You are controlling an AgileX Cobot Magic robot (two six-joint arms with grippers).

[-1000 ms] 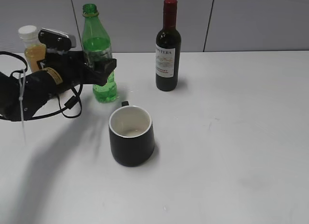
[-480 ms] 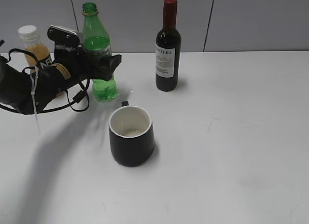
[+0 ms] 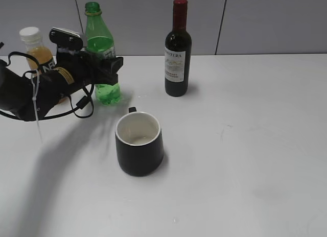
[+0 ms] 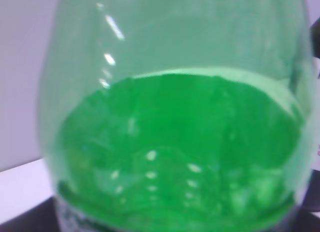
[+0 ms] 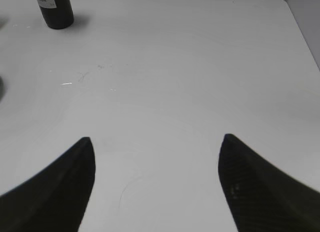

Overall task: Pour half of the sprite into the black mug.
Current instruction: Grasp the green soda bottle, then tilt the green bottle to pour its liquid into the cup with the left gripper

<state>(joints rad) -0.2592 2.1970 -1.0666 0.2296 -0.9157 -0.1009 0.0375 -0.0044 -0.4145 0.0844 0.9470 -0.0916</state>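
Note:
The sprite (image 3: 102,53) is a green plastic bottle with no cap, upright at the back left of the table. My left gripper (image 3: 106,69) is shut on its label band, coming in from the left. In the left wrist view the sprite (image 4: 175,142) fills the frame, with its liquid surface showing about halfway up the picture. The black mug (image 3: 139,143) stands upright in front of the bottle and to its right, its white inside looking empty and its small handle (image 3: 132,110) at the back. My right gripper (image 5: 156,142) is open and empty over bare table; it does not show in the exterior view.
An orange juice bottle (image 3: 34,48) with a white cap stands behind my left arm. A dark wine bottle (image 3: 178,48) with a red top stands at the back centre and also shows in the right wrist view (image 5: 54,9). The white table (image 3: 245,145) stretches to the right.
My left arm closed in on the sprite. The bottle has shifted slightly left and back since a second ago. The mug and the other bottles have not moved.

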